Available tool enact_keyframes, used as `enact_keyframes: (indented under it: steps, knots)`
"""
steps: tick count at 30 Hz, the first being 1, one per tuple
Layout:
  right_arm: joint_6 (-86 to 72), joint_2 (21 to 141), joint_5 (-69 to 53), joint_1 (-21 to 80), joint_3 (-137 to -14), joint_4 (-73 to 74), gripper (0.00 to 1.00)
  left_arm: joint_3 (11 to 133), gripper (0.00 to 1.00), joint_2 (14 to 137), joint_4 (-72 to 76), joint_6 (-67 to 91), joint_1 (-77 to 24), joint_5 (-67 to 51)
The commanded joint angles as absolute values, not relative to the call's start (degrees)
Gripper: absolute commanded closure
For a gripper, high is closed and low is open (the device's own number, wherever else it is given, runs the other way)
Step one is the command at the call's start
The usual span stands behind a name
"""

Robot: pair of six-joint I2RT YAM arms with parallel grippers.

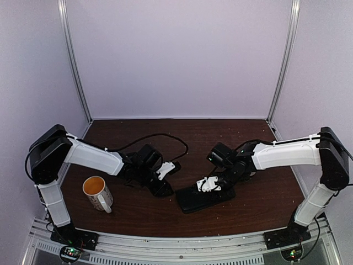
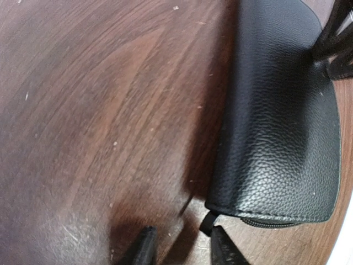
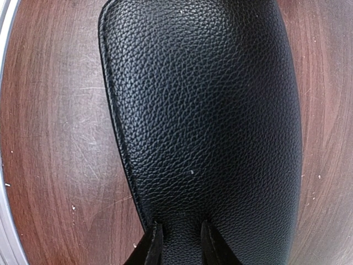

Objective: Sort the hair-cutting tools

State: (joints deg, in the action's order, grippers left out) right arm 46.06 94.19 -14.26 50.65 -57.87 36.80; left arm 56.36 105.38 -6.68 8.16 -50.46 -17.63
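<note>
No hair-cutting tools show in any view. A black grained case (image 1: 205, 199) lies flat on the brown table, zipped along its near edge. My right gripper (image 3: 181, 243) is over the case's (image 3: 204, 110) end, part open, with the grained material below its two fingers; from above it (image 1: 213, 185) sits over the case's far side. My left gripper (image 2: 183, 247) hovers low at the case's (image 2: 281, 121) left corner, jaws apart over bare wood. The small black zipper pull (image 2: 207, 222) lies just ahead of its right fingertip (image 2: 220, 245). From above, the left gripper (image 1: 163, 190) is just left of the case.
A white mug (image 1: 98, 193) with an orange inside stands on the table at the front left, near the left arm. A black cable (image 1: 160, 137) loops across the table behind the grippers. Metal rails run along the near edge.
</note>
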Motion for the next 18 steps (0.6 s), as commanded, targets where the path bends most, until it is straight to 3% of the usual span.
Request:
enact_keyframes:
  steps: [1, 10, 18]
  knots:
    - [44.94, 98.02, -12.72, 50.85, -57.56, 36.38, 0.75, 56.54, 0.72, 106.78, -4.05, 3.09, -50.62, -19.24]
    - [44.75, 98.26, -13.01, 50.83, -57.63, 36.47, 0.75, 58.61, 0.73, 108.53, -4.92, 0.8, -51.98, -20.67]
    - [44.5, 97.94, -12.88, 50.81, -57.65, 36.83, 0.75, 60.52, 1.0, 109.73, -7.38, 1.61, -52.21, -19.73]
